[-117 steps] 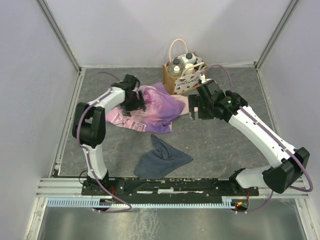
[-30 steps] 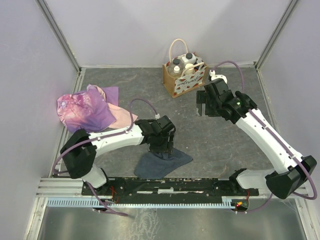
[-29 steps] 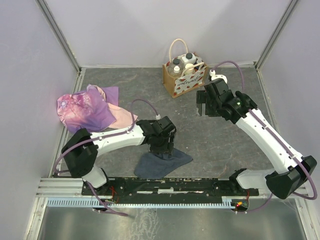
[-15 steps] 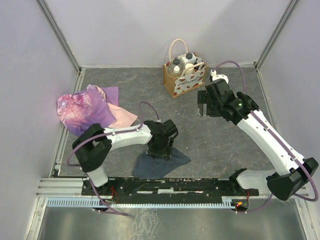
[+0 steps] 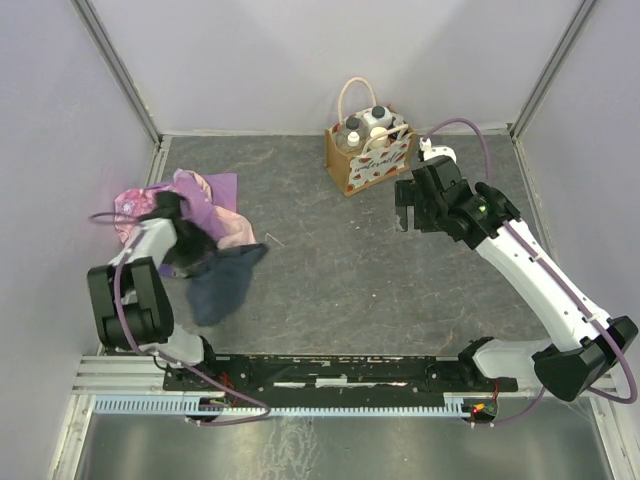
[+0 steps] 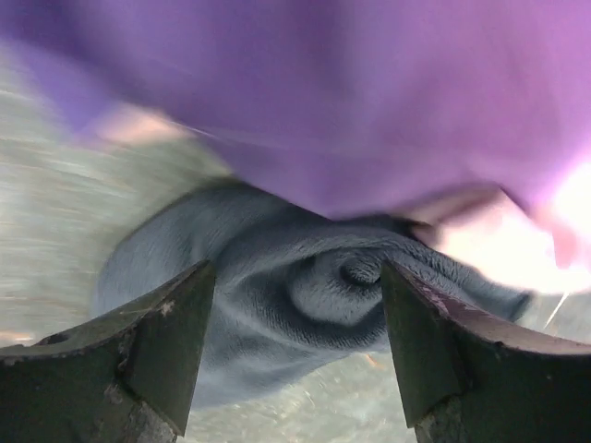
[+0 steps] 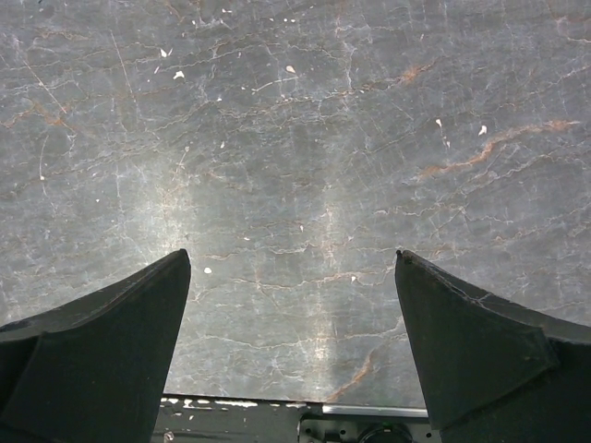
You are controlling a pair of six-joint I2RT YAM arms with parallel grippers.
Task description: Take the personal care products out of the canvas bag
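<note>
Nothing's out yet: bottles (image 5: 366, 124) sit in the canvas bag (image 5: 372, 162), upper centre. Right gripper (image 7: 292, 258) gapes empty; left gripper (image 6: 295, 269) is parted, grey-blue cloth (image 5: 222, 283) seemingly released.

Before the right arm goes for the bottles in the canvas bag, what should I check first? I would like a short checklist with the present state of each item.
1. Right gripper open and empty: ok, the jaws stand wide with nothing between them.
2. Bottles inside the canvas bag: ok, the bag is upright and their caps show at the top.
3. Bag opening free of fabric: ok, the grey-blue cloth and the pink-purple garment are far to the left.
4. Right gripper above the bag opening: not ok, it is beside the bag, over bare table.
5. Left gripper free of the cloth: cannot tell, the view is blurred.
</note>
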